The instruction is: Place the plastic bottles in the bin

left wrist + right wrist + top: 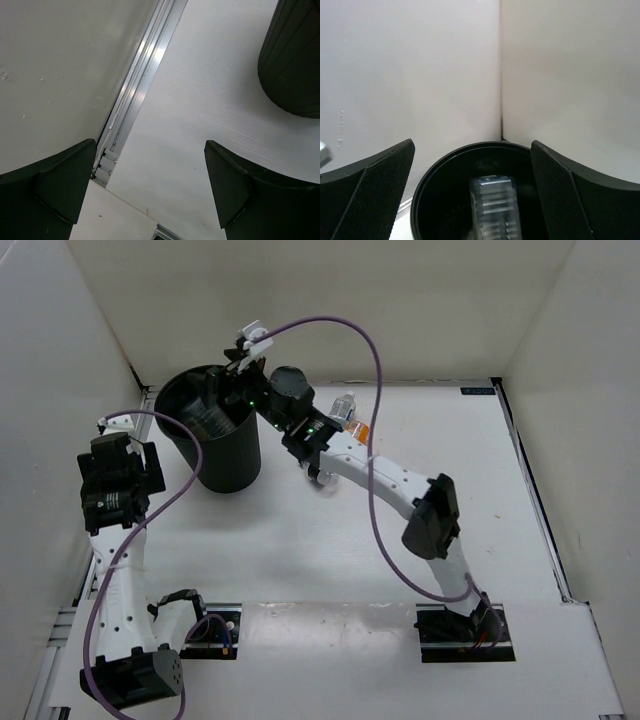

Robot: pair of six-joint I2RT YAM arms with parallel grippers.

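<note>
The main risk from here is a knock. The right arm's forearm lies just beside the clear labelled bottle [345,403] and an orange-filled bottle [361,427] on the tabletop [300,560], so a careless swing back could sweep them over or roll them out of reach. Its wrist also hangs close to the rim of the bin [215,440], which is tall and tapers toward its base, so a brush there could tip it. The right end effector [472,145] hovers over the bin's mouth with its fingers spread wide and nothing between them. The clear ribbed bottle [492,210] sits down inside the bin (whether it rests on the bottom or leans on the wall I cannot tell). The right arm stretches far forward and leftward from its base, elbow bent. The left arm stands folded upright at the left side, and the left end effector [150,150], likewise spread and empty, points more sideways than down beside the bin's wall.
</note>
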